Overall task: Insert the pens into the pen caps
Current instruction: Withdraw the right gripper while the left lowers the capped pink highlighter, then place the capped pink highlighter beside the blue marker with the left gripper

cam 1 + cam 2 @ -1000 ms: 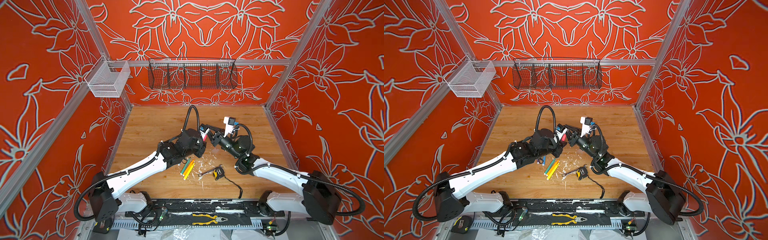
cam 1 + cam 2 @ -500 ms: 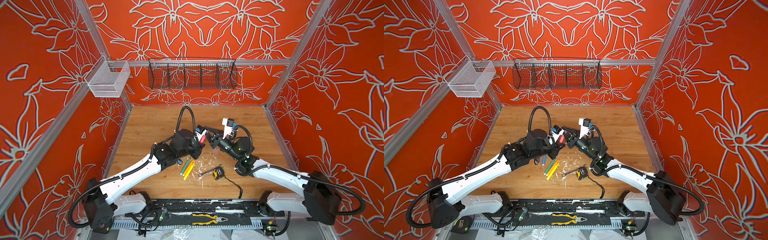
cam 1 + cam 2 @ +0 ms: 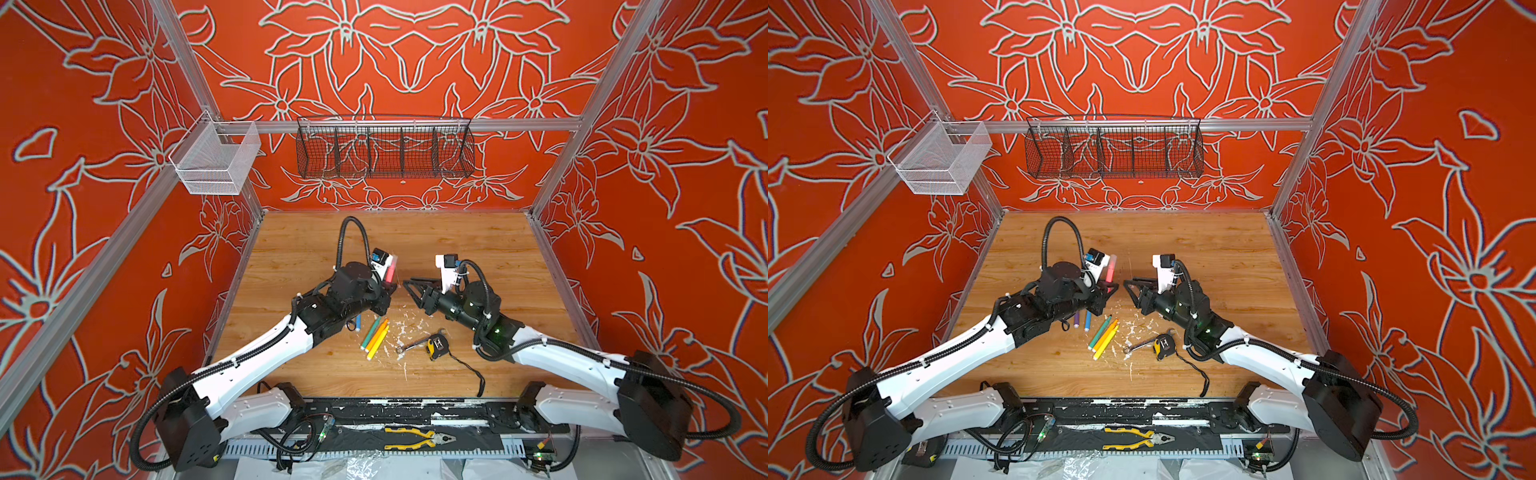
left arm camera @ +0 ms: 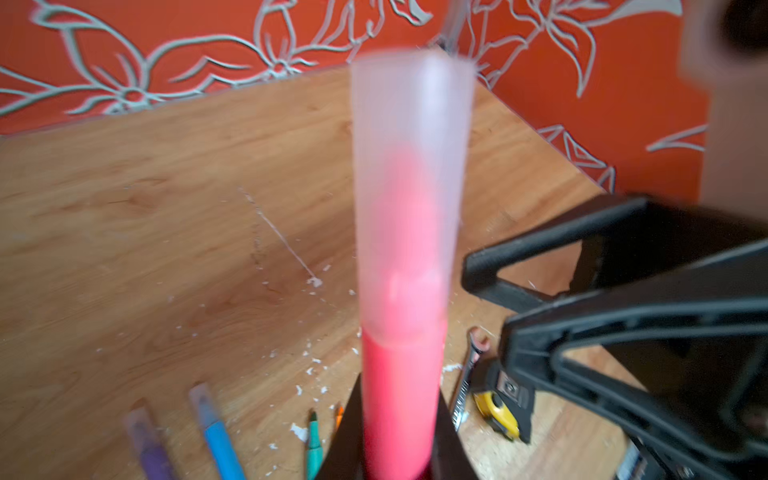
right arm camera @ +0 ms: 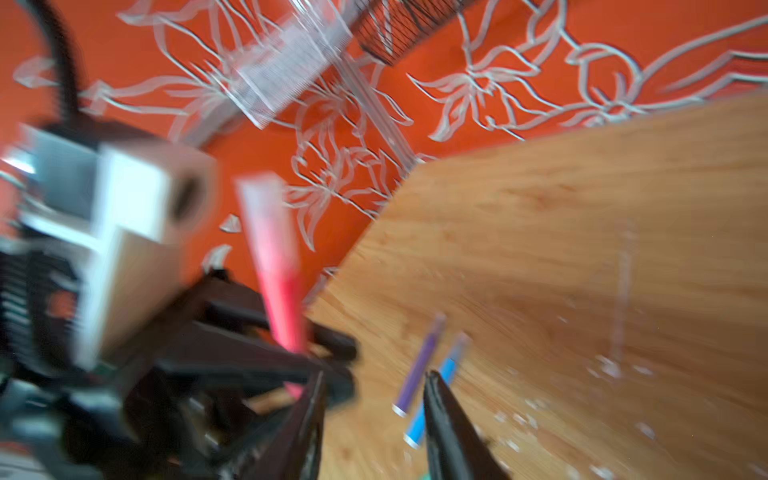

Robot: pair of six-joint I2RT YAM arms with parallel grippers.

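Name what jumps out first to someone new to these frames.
The pink felt-tip marker wearing a translucent whitish cap, gripped over mid-table by the shut left gripper. Beside it the right gripper gapes open and empty, against loud orange-red floral walls. Loose coloured markers lie nearby.

Matt wood-grain finish on tabletop [image 3: 457, 249]. Smooth pink plastic on pen [image 4: 395, 399], frosted translucent plastic on cap [image 4: 411, 166]. Wire-mesh metal for blk basket [image 3: 384, 151] & white basket [image 3: 216, 166], bright bare metal on wrench [image 3: 413, 344].
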